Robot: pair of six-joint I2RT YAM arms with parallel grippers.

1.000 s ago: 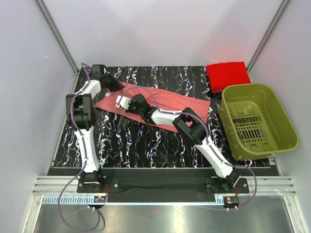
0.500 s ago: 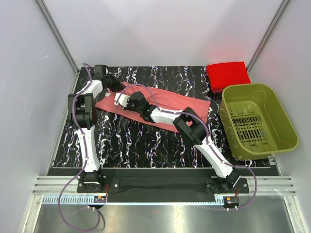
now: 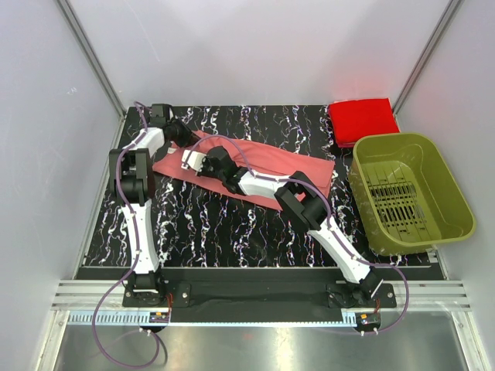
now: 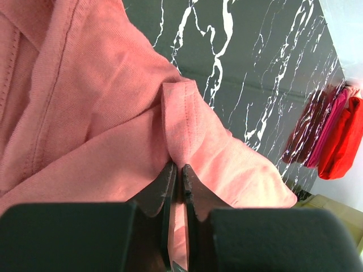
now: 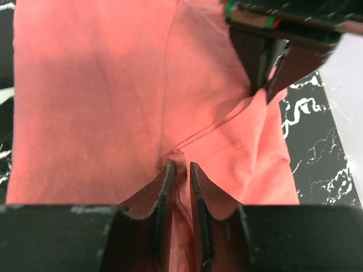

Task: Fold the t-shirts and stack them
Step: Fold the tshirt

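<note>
The salmon-pink t-shirt (image 3: 271,161) lies as a long folded strip across the black marbled table. My left gripper (image 3: 188,136) is at its far left end, shut on a pinched fold of the pink cloth (image 4: 178,122). My right gripper (image 3: 192,161) is at the strip's near left edge, shut on a bunched fold of the same shirt (image 5: 113,96). The left gripper's fingers (image 5: 258,62) show in the right wrist view, close by. The brighter red t-shirt (image 3: 362,120) lies folded at the far right corner; it also shows in the left wrist view (image 4: 340,139).
An olive-green plastic basket (image 3: 410,193) stands at the right edge, just in front of the red shirt. White walls with metal posts close in the table (image 3: 216,224) at the back and sides.
My left gripper has shifted a little to the right, and my right gripper a little to the left and back, along the pink shirt's left end. The shirt's left end has moved slightly with them.
</note>
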